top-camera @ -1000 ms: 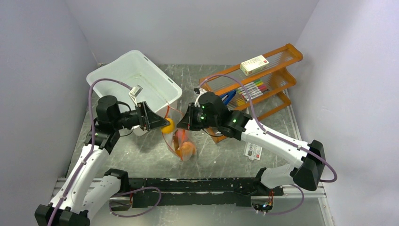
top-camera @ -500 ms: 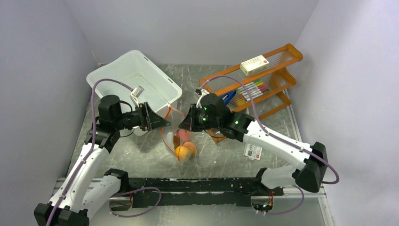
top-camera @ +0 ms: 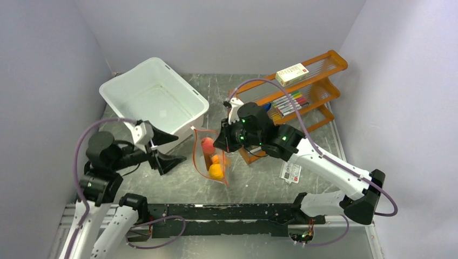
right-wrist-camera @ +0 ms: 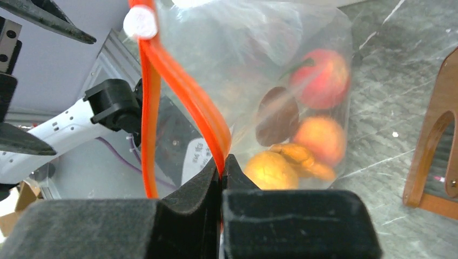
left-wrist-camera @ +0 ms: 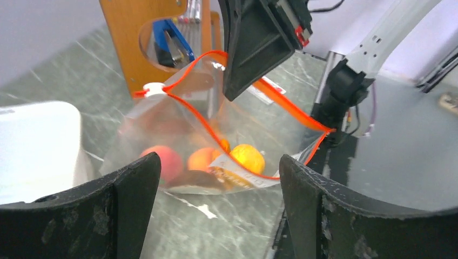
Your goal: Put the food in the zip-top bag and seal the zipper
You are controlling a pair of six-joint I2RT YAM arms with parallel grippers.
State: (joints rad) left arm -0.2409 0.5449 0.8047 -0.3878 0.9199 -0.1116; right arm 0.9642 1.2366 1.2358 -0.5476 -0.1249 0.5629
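The clear zip-top bag [top-camera: 201, 156] hangs from my right gripper [top-camera: 220, 143], which is shut on the orange-red zipper [top-camera: 193, 156]. In the right wrist view the fingertips [right-wrist-camera: 222, 164] pinch the zipper [right-wrist-camera: 183, 86]. The mouth stands open. The food [top-camera: 216, 171] lies inside at the bottom: a peach-pink fruit [right-wrist-camera: 318, 78], a brown one [right-wrist-camera: 276, 116] and orange ones [right-wrist-camera: 322, 140]. My left gripper [top-camera: 179, 148] is open and empty, to the left of the bag and apart from it. In the left wrist view the bag [left-wrist-camera: 162, 129] and its fruits [left-wrist-camera: 246, 157] lie beyond my gripper [left-wrist-camera: 219, 216].
A white tub [top-camera: 156, 97] stands at the back left, just behind my left gripper. A wooden rack [top-camera: 302, 91] with markers and a small box [top-camera: 291, 74] stands at the back right. A printed card [top-camera: 290, 172] lies right of the bag. A black rail [top-camera: 227, 210] runs along the near edge.
My left gripper let the orange fruit drop into the bag, then drew back to the left and up, open. The right gripper stayed shut on the zipper.
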